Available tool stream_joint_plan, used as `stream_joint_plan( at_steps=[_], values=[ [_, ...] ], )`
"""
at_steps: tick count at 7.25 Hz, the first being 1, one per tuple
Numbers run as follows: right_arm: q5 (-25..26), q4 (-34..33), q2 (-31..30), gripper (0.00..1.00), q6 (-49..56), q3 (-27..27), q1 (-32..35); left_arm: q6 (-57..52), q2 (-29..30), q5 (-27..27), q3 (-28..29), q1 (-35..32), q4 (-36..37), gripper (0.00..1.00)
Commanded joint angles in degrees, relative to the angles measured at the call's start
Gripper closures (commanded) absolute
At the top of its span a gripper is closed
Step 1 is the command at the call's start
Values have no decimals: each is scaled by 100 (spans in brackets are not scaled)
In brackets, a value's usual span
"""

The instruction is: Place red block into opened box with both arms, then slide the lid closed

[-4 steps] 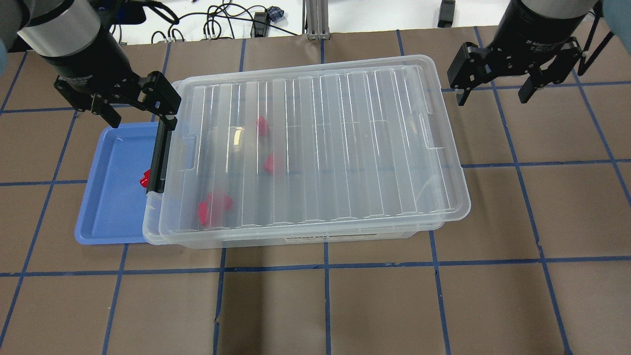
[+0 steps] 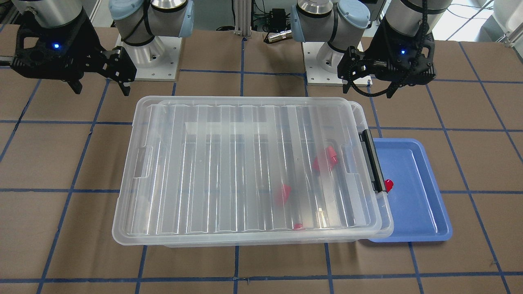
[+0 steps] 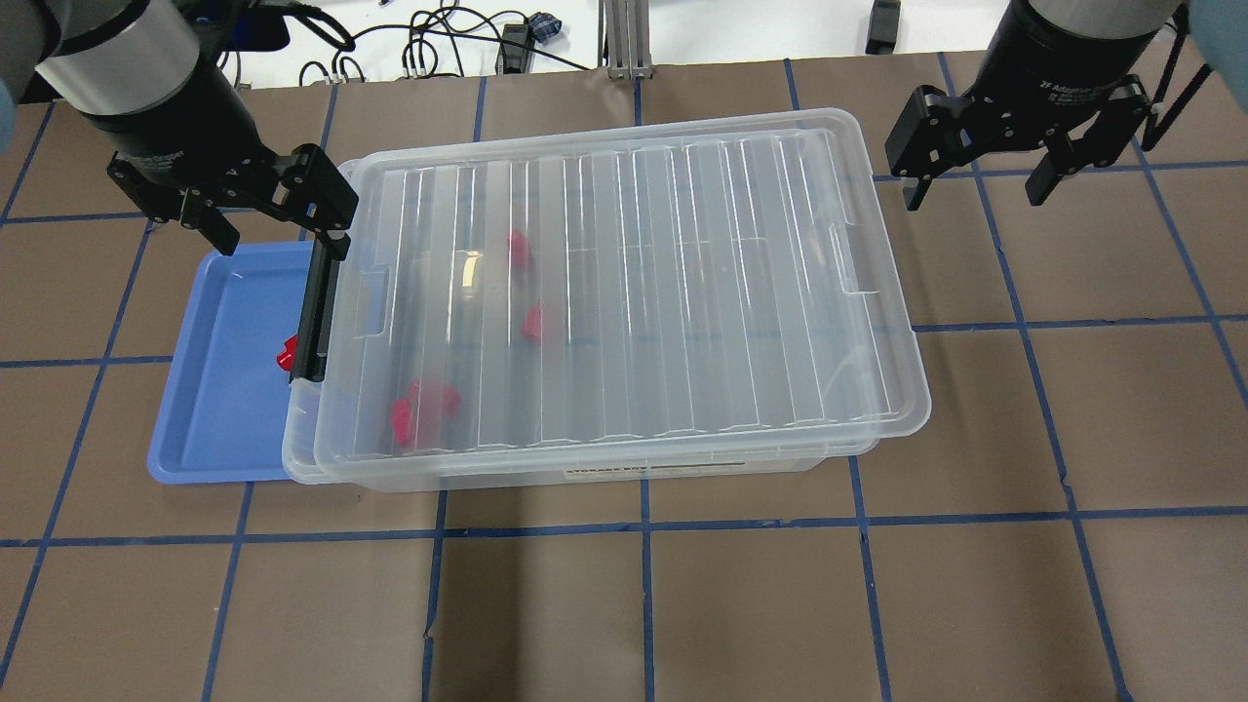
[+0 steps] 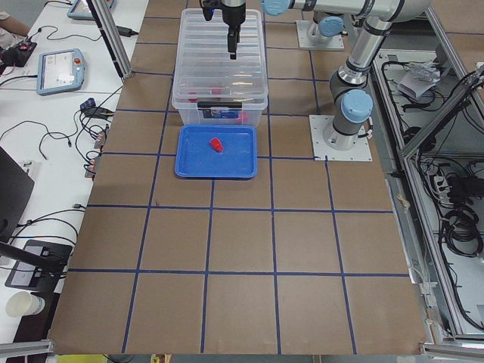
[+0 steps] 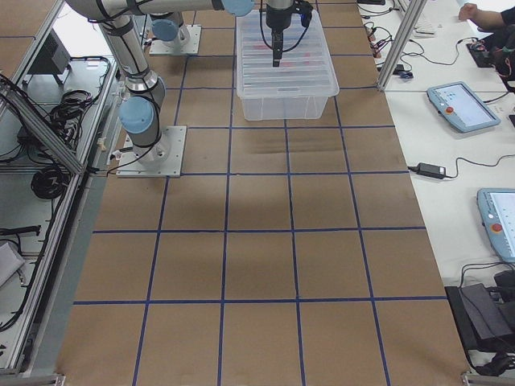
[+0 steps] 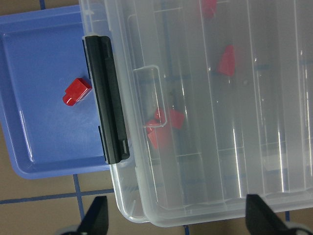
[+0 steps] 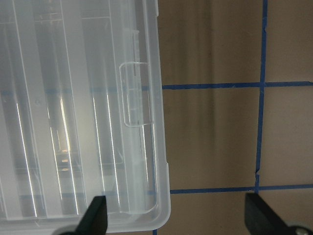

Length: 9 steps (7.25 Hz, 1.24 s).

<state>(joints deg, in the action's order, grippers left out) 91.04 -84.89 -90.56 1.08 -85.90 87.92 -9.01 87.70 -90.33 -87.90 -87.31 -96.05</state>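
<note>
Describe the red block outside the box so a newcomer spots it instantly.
Start at the large clear box, then the blue tray by its black latch. The red block lies alone on the tray floor beside that latch; the other blocks sit inside, under the lid.

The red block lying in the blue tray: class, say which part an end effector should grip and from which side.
Probably from straight above, pinching the red block across two opposite flat sides. It lies low in the blue tray, close beside the black latch bar, so the pinch should run parallel to that bar.
</note>
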Motion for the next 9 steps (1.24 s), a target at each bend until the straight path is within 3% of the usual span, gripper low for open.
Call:
stream_joint_plan(
  at_steps=[1, 3, 5, 7, 9],
  values=[
    [2, -19, 152, 0, 59, -67, 6, -562, 45, -19, 36, 134, 50, 0],
    [54, -132, 634, 0, 68, -76, 6, -2123, 168, -20, -86, 956, 130, 0],
    [98, -1077, 1135, 0, 24, -85, 6, -3819, 624, -37, -305, 1644, 689, 0],
    [72, -1118, 1513, 0, -29, -85, -3, -3959, 1203, 33, -604, 1945, 1566, 0],
    [98, -1205, 1690, 0, -2, -85, -12, -3916, 1608, 59, -798, 2242, 1747, 0]
  ],
)
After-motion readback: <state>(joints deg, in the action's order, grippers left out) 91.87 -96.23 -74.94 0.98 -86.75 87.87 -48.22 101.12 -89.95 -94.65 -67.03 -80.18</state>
